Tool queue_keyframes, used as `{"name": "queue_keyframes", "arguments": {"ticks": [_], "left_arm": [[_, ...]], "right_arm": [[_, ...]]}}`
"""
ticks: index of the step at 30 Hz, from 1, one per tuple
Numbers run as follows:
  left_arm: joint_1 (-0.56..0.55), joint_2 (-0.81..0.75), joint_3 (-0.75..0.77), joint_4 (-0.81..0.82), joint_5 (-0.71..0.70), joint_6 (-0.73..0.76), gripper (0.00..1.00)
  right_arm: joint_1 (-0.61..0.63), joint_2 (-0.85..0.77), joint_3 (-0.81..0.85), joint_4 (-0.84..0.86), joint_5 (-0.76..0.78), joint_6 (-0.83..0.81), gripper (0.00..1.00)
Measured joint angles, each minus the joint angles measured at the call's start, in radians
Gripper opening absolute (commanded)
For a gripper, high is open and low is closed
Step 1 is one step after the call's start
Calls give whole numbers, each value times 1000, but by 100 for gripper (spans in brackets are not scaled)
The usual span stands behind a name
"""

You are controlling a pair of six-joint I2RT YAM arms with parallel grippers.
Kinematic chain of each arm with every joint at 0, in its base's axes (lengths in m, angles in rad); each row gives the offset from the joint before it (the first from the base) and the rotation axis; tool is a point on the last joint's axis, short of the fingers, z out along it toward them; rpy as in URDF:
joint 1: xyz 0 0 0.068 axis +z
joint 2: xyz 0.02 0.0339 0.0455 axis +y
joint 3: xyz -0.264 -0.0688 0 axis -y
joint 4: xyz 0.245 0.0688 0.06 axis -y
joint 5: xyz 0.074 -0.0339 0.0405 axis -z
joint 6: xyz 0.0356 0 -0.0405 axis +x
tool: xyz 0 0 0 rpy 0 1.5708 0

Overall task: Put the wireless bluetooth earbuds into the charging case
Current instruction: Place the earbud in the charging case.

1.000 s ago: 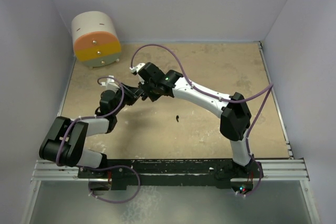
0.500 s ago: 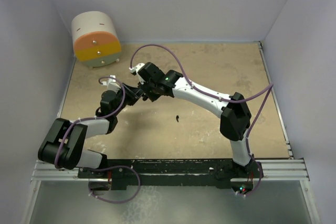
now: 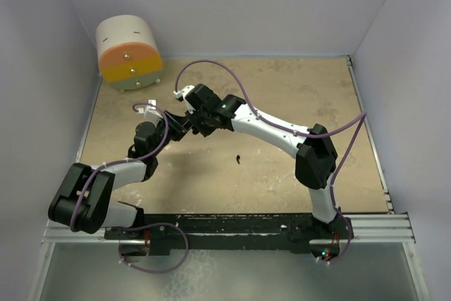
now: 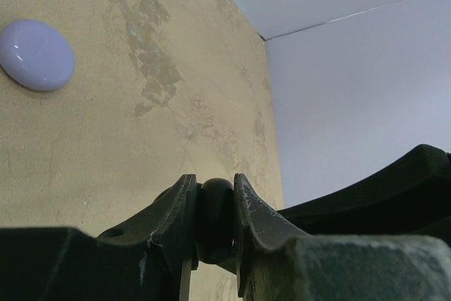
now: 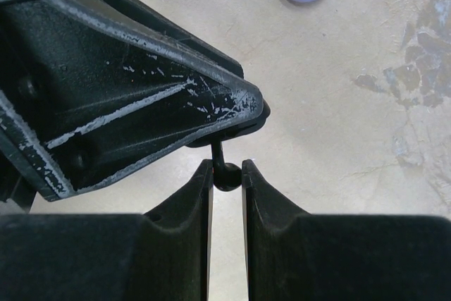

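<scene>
Left claw (image 4: 213,189) clamps one black earbud (image 4: 215,220); right claw (image 5: 226,168), meeting it, pinches the same earbud (image 5: 225,176). One lavender disc (image 4: 35,54) lies ahead on open table (image 4: 106,146).

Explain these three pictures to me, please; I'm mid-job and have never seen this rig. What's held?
The machine is a left arm and a right arm, bolted to a tan table. One picture looks down from above; the other two come from a camera on each wrist. The left gripper and right gripper meet tip to tip, both apparently shut on one small black stemmed earbud. On the table are a pale lavender round disc, a tiny black speck too small to identify, and an orange, yellow and white drum far left.
</scene>
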Motion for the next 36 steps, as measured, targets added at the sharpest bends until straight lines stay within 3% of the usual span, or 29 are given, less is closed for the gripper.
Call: {"name": "queue_keyframes", "arguments": {"ticks": [28, 32, 36], "left_arm": [[-21, -9, 0, 30, 21, 45, 0], [-26, -9, 0, 45, 29, 45, 0], [-26, -9, 0, 58, 31, 45, 0]], "right_arm": [[-6, 0, 0, -5, -3, -3, 3], [-6, 2, 4, -6, -3, -3, 10], [-7, 3, 12, -7, -3, -4, 25]]}}
